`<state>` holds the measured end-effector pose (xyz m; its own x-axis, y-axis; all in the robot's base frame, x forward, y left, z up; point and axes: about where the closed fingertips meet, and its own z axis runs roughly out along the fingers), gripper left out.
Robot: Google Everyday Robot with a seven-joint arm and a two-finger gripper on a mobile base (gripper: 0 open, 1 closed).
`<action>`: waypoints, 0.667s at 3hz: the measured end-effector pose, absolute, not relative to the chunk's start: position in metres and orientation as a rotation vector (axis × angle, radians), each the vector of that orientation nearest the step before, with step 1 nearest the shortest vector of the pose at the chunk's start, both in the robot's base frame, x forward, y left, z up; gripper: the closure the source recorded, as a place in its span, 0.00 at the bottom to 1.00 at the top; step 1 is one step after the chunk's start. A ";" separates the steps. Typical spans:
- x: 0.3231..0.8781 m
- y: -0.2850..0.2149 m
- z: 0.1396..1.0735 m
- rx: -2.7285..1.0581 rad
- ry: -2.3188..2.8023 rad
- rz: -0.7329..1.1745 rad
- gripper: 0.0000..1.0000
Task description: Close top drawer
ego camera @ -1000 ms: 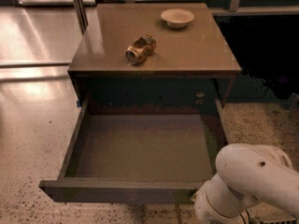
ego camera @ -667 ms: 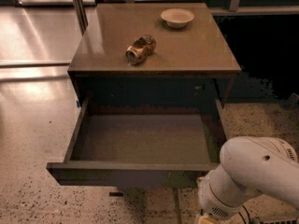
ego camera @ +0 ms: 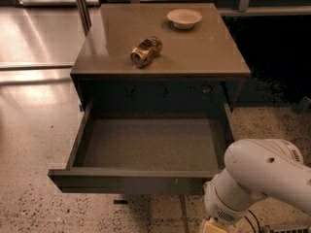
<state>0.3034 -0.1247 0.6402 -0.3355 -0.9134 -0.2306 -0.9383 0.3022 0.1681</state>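
Note:
The top drawer (ego camera: 141,181) stands pulled far out of the cabinet, its plain grey inside (ego camera: 150,142) empty and its flat dark front facing me. My white arm (ego camera: 262,183) reaches in from the lower right, with its wrist beside the right end of the drawer front. The gripper is mostly hidden below the arm at the bottom edge of the view, so only the tips of its fingers show.
On the cabinet top (ego camera: 204,52) a crushed gold can (ego camera: 146,51) lies on its side and a small white bowl (ego camera: 184,18) stands at the back. Speckled floor lies to the left and in front. A dark area is on the right.
The drawer front has slid a little way in towards the cabinet. My arm has moved forward along with it at the lower right.

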 end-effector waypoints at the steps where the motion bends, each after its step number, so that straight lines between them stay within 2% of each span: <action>1: 0.357 -0.109 0.640 -1.802 2.416 0.364 0.00; 2: 0.365 -0.109 0.639 -1.796 2.420 0.336 0.00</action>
